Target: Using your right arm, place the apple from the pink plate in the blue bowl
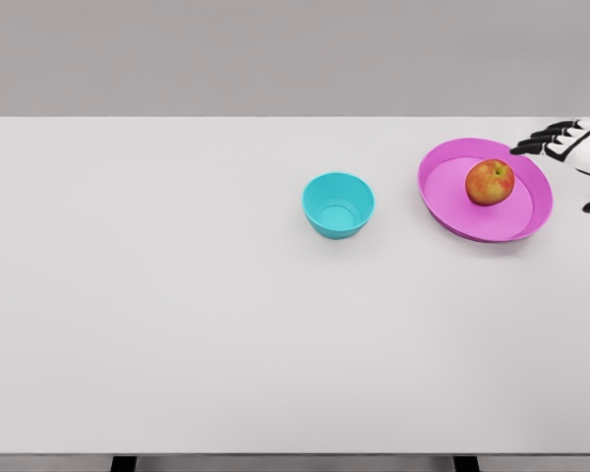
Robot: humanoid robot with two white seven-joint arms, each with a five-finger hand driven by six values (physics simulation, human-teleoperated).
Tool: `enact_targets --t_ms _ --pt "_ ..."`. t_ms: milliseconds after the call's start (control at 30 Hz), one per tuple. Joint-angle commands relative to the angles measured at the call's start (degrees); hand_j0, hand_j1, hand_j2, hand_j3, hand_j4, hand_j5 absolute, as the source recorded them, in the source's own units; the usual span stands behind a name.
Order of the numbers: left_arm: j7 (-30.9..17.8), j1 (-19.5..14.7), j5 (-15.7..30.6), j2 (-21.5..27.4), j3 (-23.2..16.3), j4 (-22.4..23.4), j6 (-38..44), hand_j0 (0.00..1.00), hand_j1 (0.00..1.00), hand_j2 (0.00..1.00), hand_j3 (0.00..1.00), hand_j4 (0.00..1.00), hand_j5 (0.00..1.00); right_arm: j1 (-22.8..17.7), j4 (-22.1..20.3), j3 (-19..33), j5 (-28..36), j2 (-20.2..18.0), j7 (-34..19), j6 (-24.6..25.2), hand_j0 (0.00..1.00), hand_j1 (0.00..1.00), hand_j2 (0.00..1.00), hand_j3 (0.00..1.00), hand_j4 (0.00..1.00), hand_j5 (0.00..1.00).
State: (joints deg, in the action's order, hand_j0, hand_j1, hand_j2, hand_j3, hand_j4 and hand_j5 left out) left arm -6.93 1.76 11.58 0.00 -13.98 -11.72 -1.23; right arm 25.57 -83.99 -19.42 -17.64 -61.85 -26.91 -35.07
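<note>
The worktop (177, 324) was a smooth, matt white surface, the pink plate (442, 202) and the blue bowl (338, 205) looked like smooth plastic with a soft sheen, the apple (489, 182) had a slightly glossy skin, and the right hand (570, 143) showed hard white shells with black fingers (541, 143).

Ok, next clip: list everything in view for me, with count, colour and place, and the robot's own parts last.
table: one, white, fills most of the view
bowl: one, blue, empty, right of the table's middle
plate: one, pink, right of the bowl, near the table's far right
apple: one, red and yellow, on the plate
right hand: one, white with black fingers, at the right edge, fingers spread, tips over the plate's far rim, holding nothing
left hand: not in view
</note>
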Motion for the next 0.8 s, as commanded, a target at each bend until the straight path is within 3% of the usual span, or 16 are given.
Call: enact_targets --t_ms 0,100,233,300,433,567,633,767 --pt "0.0 0.0 0.0 0.0 0.0 0.0 0.0 1.0 1.0 1.0 1.0 1.0 1.0 0.3 0.2 -0.3 0.3 0.9 -8.1 0.1 1.0 1.0 1.0 1.0 1.0 1.0" --pt "0.0 0.0 0.0 0.0 0.0 -0.1 0.0 1.0 1.0 1.0 1.0 1.0 1.0 4.5 3.7 -2.4 0.2 3.0 -8.1 1.8 1.0 1.0 1.0 1.0 1.0 1.0" --pt "0.0 0.0 0.0 0.0 0.0 -0.1 0.0 1.0 1.0 1.0 1.0 1.0 1.0 13.4 8.1 -11.7 0.1 7.6 -8.1 1.9 1.0 1.0 1.0 1.0 1.0 1.0" --pt "0.0 0.0 0.0 0.0 0.0 0.0 0.0 1.0 1.0 1.0 1.0 1.0 1.0 14.7 9.0 -13.3 0.1 8.2 -8.1 1.9 1.0 1.0 1.0 1.0 1.0 1.0" --pt "0.0 0.0 0.0 0.0 0.0 0.0 0.0 1.0 1.0 1.0 1.0 1.0 1.0 19.3 15.1 -17.8 -0.1 11.6 -8.1 1.8 1.0 1.0 1.0 1.0 1.0 1.0" --pt "0.0 0.0 0.1 0.0 0.0 0.0 0.0 1.0 1.0 1.0 1.0 1.0 1.0 21.0 17.0 -19.9 -0.1 13.2 -8.1 1.9 1.0 1.0 1.0 1.0 1.0 1.0" --pt "0.0 0.0 0.0 0.0 0.0 -0.1 0.0 1.0 1.0 1.0 1.0 1.0 1.0 22.9 19.7 -21.6 -0.1 15.2 -8.1 1.9 1.0 1.0 1.0 1.0 1.0 1.0" --pt "0.0 0.0 0.0 0.0 0.0 -0.1 0.0 1.0 1.0 1.0 1.0 1.0 1.0 23.8 24.2 -22.5 -0.1 15.5 -8.1 1.8 1.0 1.0 1.0 1.0 1.0 1.0"
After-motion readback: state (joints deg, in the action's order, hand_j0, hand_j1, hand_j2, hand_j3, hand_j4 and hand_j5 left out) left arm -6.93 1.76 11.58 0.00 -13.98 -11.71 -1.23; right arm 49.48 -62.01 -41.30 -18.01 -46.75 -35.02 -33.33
